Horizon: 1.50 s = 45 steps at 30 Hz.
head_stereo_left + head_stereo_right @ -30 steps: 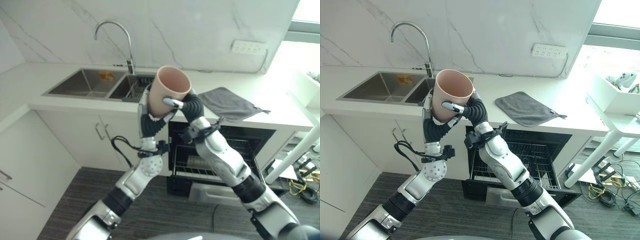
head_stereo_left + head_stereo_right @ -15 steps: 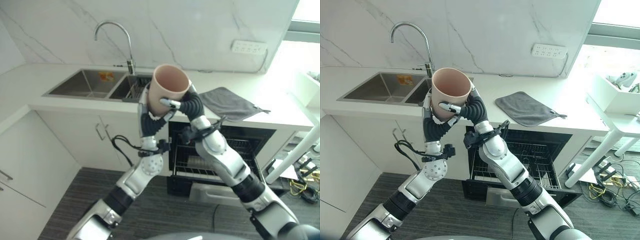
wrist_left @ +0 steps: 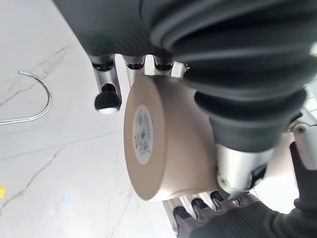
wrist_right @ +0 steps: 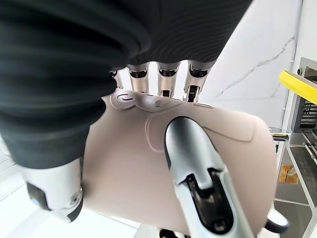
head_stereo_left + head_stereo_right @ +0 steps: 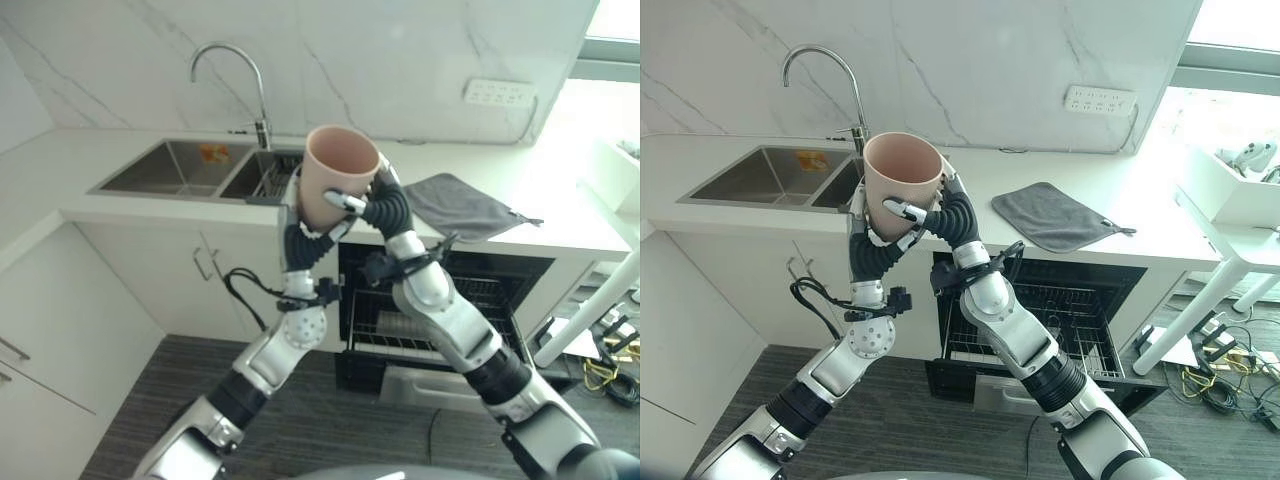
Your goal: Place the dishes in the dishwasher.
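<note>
The pink cup (image 5: 902,178) is held upright in the air above the open dishwasher (image 5: 1070,320), clasped by both the left robot hand (image 5: 872,225) and the right robot hand (image 5: 940,212), fingers curled round its wall. It looks rigid, smooth, light and probably breakable, so a hold low round the body seems safest.

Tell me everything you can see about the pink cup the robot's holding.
The cup is pale pink with a raised pattern on its side, matte like ceramic or plastic, and looks empty, with a sticker on its flat base. It is held upright above the counter edge beside the sink, the left hand and the right hand both curled round its sides.
</note>
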Motion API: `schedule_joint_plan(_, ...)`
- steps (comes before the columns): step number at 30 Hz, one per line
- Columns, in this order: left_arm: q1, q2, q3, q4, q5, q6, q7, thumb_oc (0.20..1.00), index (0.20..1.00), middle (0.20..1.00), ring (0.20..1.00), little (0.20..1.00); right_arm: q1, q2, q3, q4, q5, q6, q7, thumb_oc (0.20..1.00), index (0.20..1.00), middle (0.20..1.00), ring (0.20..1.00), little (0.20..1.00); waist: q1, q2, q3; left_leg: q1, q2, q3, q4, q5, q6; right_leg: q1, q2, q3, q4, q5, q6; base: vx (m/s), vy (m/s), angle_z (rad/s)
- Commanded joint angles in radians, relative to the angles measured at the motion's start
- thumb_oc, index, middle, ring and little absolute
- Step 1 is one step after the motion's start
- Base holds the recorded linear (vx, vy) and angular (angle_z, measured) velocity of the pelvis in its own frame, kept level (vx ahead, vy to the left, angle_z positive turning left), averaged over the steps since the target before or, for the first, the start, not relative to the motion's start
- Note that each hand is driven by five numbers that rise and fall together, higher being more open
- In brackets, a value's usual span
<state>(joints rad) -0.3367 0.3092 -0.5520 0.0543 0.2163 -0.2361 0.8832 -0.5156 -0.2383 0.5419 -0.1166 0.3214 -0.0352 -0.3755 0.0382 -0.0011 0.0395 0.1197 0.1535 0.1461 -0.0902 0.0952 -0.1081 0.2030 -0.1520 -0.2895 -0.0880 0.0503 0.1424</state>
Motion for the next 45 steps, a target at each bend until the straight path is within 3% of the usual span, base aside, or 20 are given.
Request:
schedule_joint_plan(1,-0.171,-0.003,-0.127,0.053,0.0,-0.022,-0.095,1.0,1.0,1.0,1.0,1.0,-0.188,0.053,-0.02,0.028,0.018,-0.093,-0.029,0.2,0.2,0.2,0.2,0.2,0.04,-0.029,0.035,0.057,-0.003,-0.004,0.003,-0.087,0.006,-0.013,-0.061,0.004,0.001,0.008,0.006,-0.03,0.003,0.0)
schedule_joint_plan(6,-0.162,-0.012,-0.142,0.085,-0.057,0.004,-0.131,1.0,1.0,1.0,1.0,1.0,-0.19,0.068,-0.042,0.036,0.051,-0.143,-0.086,0.2,0.2,0.2,0.2,0.2,0.039,-0.024,0.035,0.059,0.0,0.001,0.003,-0.085,0.007,-0.011,-0.061,0.001,0.001,0.008,0.004,0.0,0.0,0.0)
schedule_joint_plan(16,-0.101,0.012,-0.091,0.163,-0.062,0.024,-0.094,1.0,1.0,1.0,1.0,1.0,-0.124,0.043,-0.19,0.0,0.121,-0.291,-0.291,0.2,0.2,0.2,0.2,0.2,0.026,-0.015,0.038,0.058,0.006,0.01,0.003,-0.08,0.005,-0.013,-0.061,0.0,0.001,0.01,0.003,0.0,0.0,0.0)
schedule_joint_plan(24,-0.049,0.04,-0.03,0.162,-0.06,0.018,-0.134,1.0,1.0,1.0,1.0,1.0,-0.012,-0.009,-0.31,-0.036,0.135,-0.359,-0.321,0.2,0.2,0.2,0.2,0.2,0.003,-0.013,0.044,0.061,0.01,0.027,0.003,-0.078,0.007,-0.021,-0.057,0.015,0.001,0.016,0.004,0.01,-0.006,0.0)
schedule_joint_plan(27,-0.017,0.054,-0.029,0.147,-0.092,-0.05,-0.292,1.0,1.0,1.0,1.0,1.0,0.034,-0.046,-0.353,-0.031,0.138,-0.335,-0.296,0.2,0.2,0.2,0.2,0.2,-0.011,-0.015,0.046,0.064,0.016,0.04,0.003,-0.076,0.005,-0.027,-0.051,0.026,0.001,0.019,0.003,0.05,-0.02,0.0)
schedule_joint_plan(30,0.003,0.068,-0.034,0.134,-0.135,-0.066,-0.425,1.0,1.0,1.0,1.0,1.0,0.065,-0.07,-0.375,-0.023,0.132,-0.308,-0.27,0.2,0.2,0.2,0.2,0.2,-0.023,-0.015,0.049,0.067,0.022,0.053,0.003,-0.075,0.003,-0.033,-0.047,0.036,0.001,0.021,0.004,0.07,-0.02,-0.14)
schedule_joint_plan(31,0.032,0.104,-0.059,0.112,-0.163,-0.053,-0.654,1.0,1.0,1.0,1.0,1.0,0.145,-0.122,-0.418,0.018,0.181,-0.287,-0.194,0.2,0.2,0.2,0.2,0.2,-0.054,-0.012,0.052,0.074,0.03,0.085,0.003,-0.072,0.0,-0.047,-0.04,0.06,0.001,0.025,0.009,0.13,-0.047,-0.24)
schedule_joint_plan(36,0.055,0.178,-0.107,0.093,-0.17,0.05,-0.937,1.0,1.0,1.0,1.0,1.0,0.192,-0.199,-0.443,0.101,0.221,-0.25,-0.049,0.2,0.2,0.2,0.2,0.2,-0.082,0.006,0.075,0.071,0.026,0.112,0.014,-0.065,-0.003,-0.077,-0.035,0.091,0.001,0.034,0.015,0.09,-0.051,-0.24)
schedule_joint_plan(45,-0.133,0.267,-0.168,0.083,-0.211,0.114,-1.004,1.0,1.0,1.0,1.0,1.0,-0.037,-0.307,-0.379,0.302,0.281,-0.232,0.065,0.2,0.2,0.2,0.2,0.2,-0.107,0.045,0.208,-0.043,0.001,0.087,0.03,-0.044,-0.003,-0.198,-0.054,0.14,0.001,0.069,0.023,-0.16,0.017,-0.12)
